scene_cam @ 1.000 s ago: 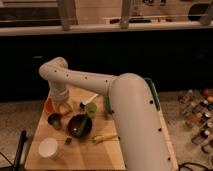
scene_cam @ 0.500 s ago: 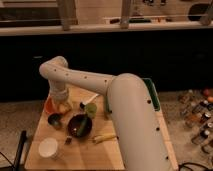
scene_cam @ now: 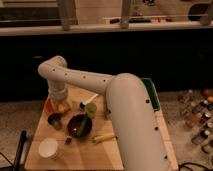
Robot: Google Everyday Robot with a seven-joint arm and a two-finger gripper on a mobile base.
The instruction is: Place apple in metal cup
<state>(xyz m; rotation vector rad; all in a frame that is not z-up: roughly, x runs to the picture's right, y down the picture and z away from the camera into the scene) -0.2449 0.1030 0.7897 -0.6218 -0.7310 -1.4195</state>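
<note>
Where the gripper [scene_cam: 60, 104] stood: low over the back left corner of the wooden table [scene_cam: 75, 157], at the end of the white arm [scene_cam: 85, 82] that reached in from the right.
Gripper state: fingers drawn tight together, largely hidden below the wrist.
Apple [scene_cam: 54, 106]: a yellow-orange shape right at the gripper, by the table's left edge. Whether the fingers pinched it or it only lay beside them could not be told.
Metal cup [scene_cam: 55, 120]: small, dark and dull, upright on the table just in front of the apple and the gripper, near them but apart. Its inside was too dark to read.
Dark bowl [scene_cam: 80, 125]: larger than the metal cup, just to its right near the middle of the table, with something greenish inside.
Light green cup [scene_cam: 90, 109]: upright, just behind the dark bowl's right rim.
White cup [scene_cam: 48, 148]: upright at the front left of the table, well apart from the metal cup.
Yellowish piece [scene_cam: 103, 137]: elongated, lying flat to the front right of the dark bowl, beside the arm's thick lower part.
Small dark object [scene_cam: 68, 141]: between the dark bowl and the white cup, too small to identify.
Green bin [scene_cam: 151, 95]: at the table's right side, partly hidden behind the arm.
Bottles [scene_cam: 197, 112]: clustered on the floor to the right, well apart from the table.
</note>
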